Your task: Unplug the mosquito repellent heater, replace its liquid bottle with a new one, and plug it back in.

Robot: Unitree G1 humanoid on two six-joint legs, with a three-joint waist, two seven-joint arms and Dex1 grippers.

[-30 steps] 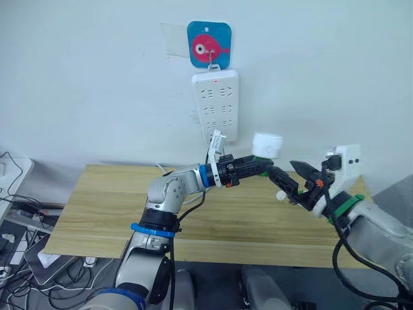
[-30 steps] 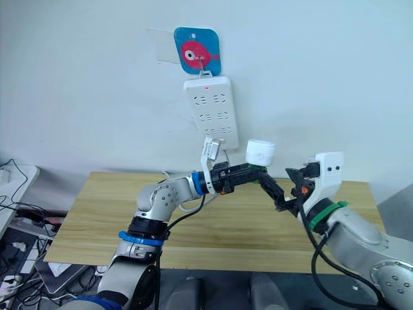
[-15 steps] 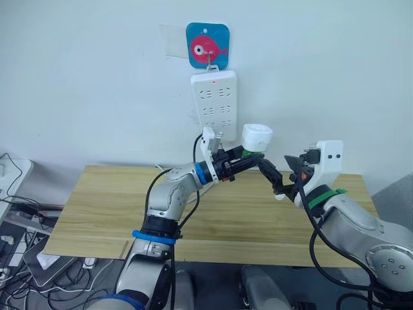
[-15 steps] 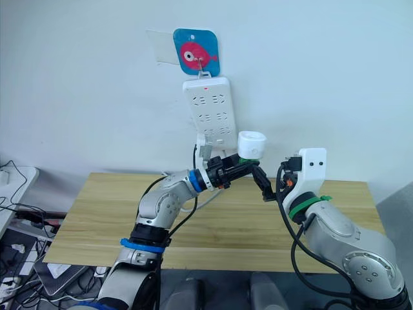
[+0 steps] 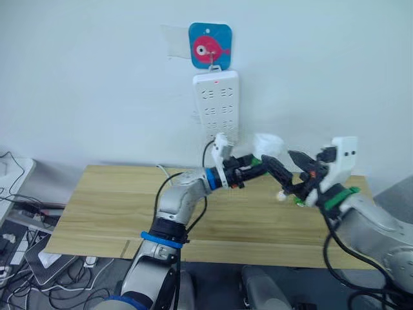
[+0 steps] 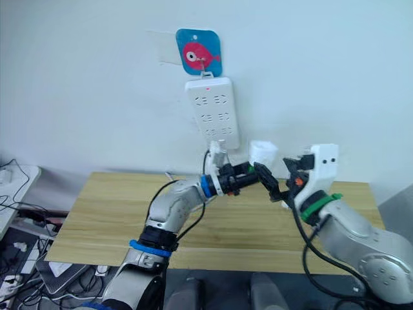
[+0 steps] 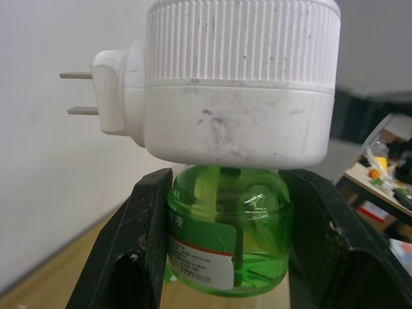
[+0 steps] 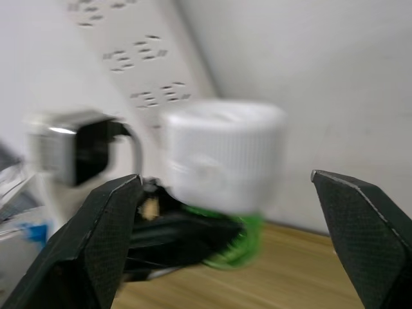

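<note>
The mosquito repellent heater point(image 7: 238, 96) is a white ribbed unit with two bare plug prongs and a green liquid bottle point(image 7: 228, 232) screwed in below. My left gripper point(image 5: 257, 163) is shut on that bottle and holds the heater point(image 5: 268, 144) in the air, below and to the right of the power strip. My right gripper point(image 5: 277, 158) is open, with its fingers point(image 8: 96, 238) spread on either side of the heater point(image 8: 222, 154) and close to it, not touching.
A long white power strip point(image 5: 218, 106) hangs on the wall under a blue fish hook point(image 5: 210, 46). A wooden table point(image 5: 103, 206) lies below both arms. A small white and green item point(image 5: 282, 194) sits on it under the right gripper.
Over the last half second the left gripper has carried the heater right and slightly down, away from the power strip. The right gripper has stayed about where it was, still open.
</note>
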